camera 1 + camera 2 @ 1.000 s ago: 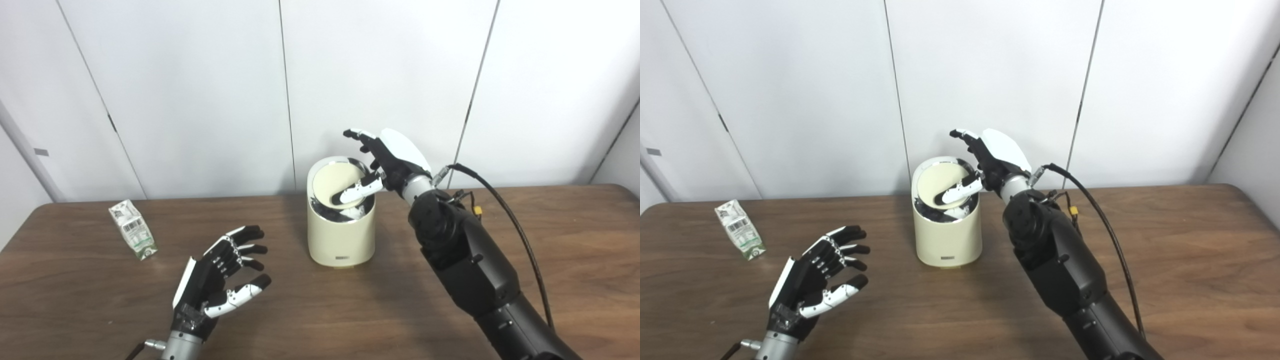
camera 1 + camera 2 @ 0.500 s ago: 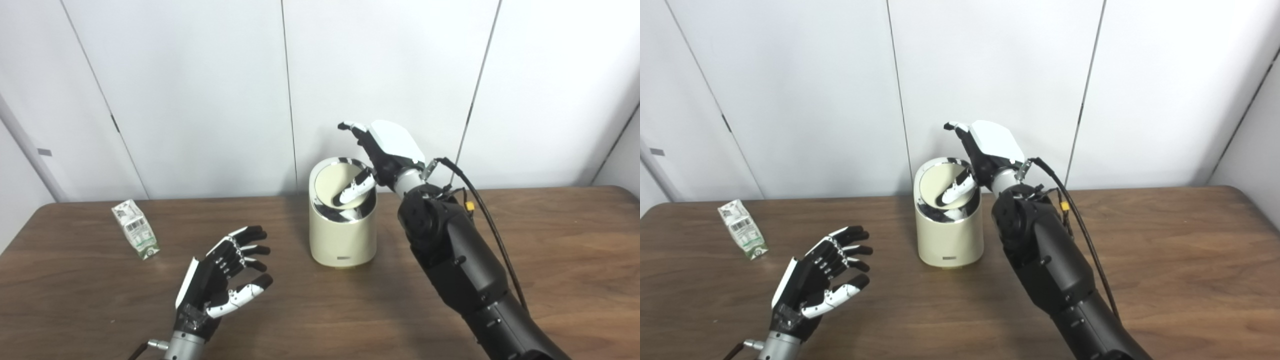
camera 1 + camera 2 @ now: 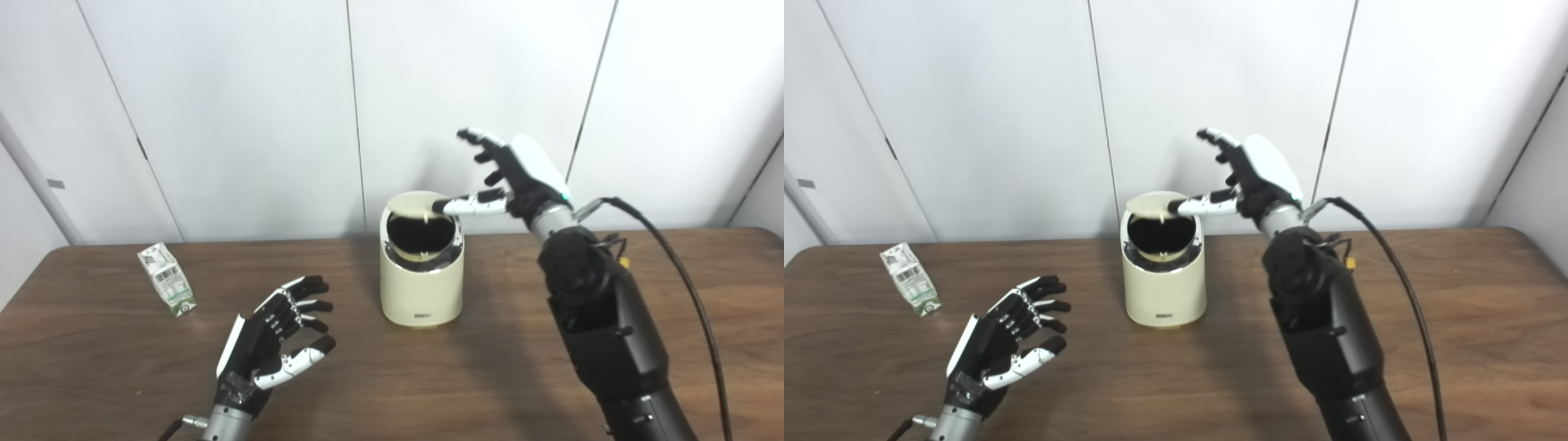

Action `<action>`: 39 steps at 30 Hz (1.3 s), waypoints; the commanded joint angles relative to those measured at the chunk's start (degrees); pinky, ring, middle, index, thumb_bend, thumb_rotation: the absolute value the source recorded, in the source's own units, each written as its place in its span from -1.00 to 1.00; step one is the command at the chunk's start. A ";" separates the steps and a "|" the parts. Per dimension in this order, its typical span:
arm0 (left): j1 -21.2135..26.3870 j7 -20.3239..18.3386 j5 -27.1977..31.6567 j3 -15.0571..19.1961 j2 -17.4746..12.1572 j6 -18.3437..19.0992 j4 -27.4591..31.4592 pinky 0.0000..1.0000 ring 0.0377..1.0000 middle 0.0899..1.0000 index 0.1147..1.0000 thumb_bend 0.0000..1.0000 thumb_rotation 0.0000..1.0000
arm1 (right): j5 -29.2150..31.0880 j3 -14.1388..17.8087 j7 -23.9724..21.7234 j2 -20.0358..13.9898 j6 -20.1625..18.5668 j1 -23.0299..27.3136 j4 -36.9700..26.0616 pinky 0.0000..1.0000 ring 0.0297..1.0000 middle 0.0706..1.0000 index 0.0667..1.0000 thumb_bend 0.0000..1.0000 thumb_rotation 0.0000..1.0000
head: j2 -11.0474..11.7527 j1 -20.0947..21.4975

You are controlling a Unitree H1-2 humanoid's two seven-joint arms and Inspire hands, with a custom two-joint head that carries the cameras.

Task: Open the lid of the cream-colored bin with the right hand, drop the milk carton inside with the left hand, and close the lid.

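White wall panels back a brown wooden table (image 3: 429,380). The cream-colored bin (image 3: 421,288) stands near the far edge, centre, its lid (image 3: 415,204) tipped up over a dark opening. The milk carton (image 3: 166,287) stands toward the far left corner, bare wood around it. The right hand (image 3: 520,177) is raised, fingers spread, thumb touching the lid. The left hand (image 3: 269,337) hovers open and empty near the front edge. Both views agree.

Cream bin (image 3: 421,288) upright, lid (image 3: 415,204) raised; milk carton (image 3: 166,286) well left.
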State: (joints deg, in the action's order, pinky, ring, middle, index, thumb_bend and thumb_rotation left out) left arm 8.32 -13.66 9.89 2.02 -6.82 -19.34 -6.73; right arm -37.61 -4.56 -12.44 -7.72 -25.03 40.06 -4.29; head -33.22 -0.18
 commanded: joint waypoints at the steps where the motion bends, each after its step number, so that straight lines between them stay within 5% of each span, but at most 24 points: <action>1: -0.30 0.15 0.29 -0.19 0.21 -1.40 -0.06 0.10 0.36 0.52 0.55 0.39 -0.69 | 4.18 2.20 3.45 -0.22 4.30 -0.46 -1.86 0.24 0.56 0.71 0.67 0.45 -0.42 | 0.09 -0.03; 12: -0.35 0.12 0.77 -0.04 0.23 -0.74 0.35 0.12 0.37 0.53 0.56 0.39 -0.70 | 19.62 5.24 3.32 -3.83 13.09 -15.10 -7.53 0.53 0.80 0.92 0.73 0.62 -0.38 | 0.39 0.04; 16: -0.18 0.01 0.81 -0.04 0.23 -1.37 -0.12 0.12 0.37 0.53 0.56 0.39 -0.70 | 18.49 3.86 3.67 -5.55 13.00 -18.90 -9.29 0.51 0.81 0.99 0.79 0.73 -0.26 | 0.79 -0.34; 21: -0.14 -0.01 1.30 0.00 0.44 -1.04 -0.09 0.11 0.38 0.53 0.55 0.43 -0.72 | 18.08 2.84 3.33 -6.38 11.72 -22.38 -11.25 0.59 0.80 0.83 0.82 0.82 -0.23 | 0.94 -0.56; 26: -0.18 0.24 1.04 0.14 0.36 -1.40 -0.21 0.10 0.37 0.54 0.55 0.43 -0.71 | 17.10 1.79 3.63 -6.57 11.62 -24.37 -12.36 0.43 0.73 0.83 0.82 0.81 -0.29 | 1.17 -0.70; 33: -0.68 1.87 -1.03 0.71 0.52 -3.38 0.47 0.08 0.33 0.51 0.53 0.36 -0.68 | 18.24 1.72 4.33 -6.65 14.54 -26.47 -12.33 0.44 0.73 0.84 0.80 0.74 -0.47 | 3.02 -4.57; 39: -0.87 5.64 -7.72 2.51 -0.90 -4.22 5.57 0.07 0.32 0.49 0.50 0.46 -0.75 | 21.02 3.08 3.64 -7.82 15.86 -28.40 -12.10 0.58 0.79 0.89 0.84 0.66 -0.65 | 6.44 -13.46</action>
State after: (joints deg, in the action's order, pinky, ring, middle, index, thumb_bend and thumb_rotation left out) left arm 6.55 -10.03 4.58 3.39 -6.50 -21.59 -4.43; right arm -17.45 -2.19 -9.19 -14.32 -11.95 10.72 -15.18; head -26.73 -13.60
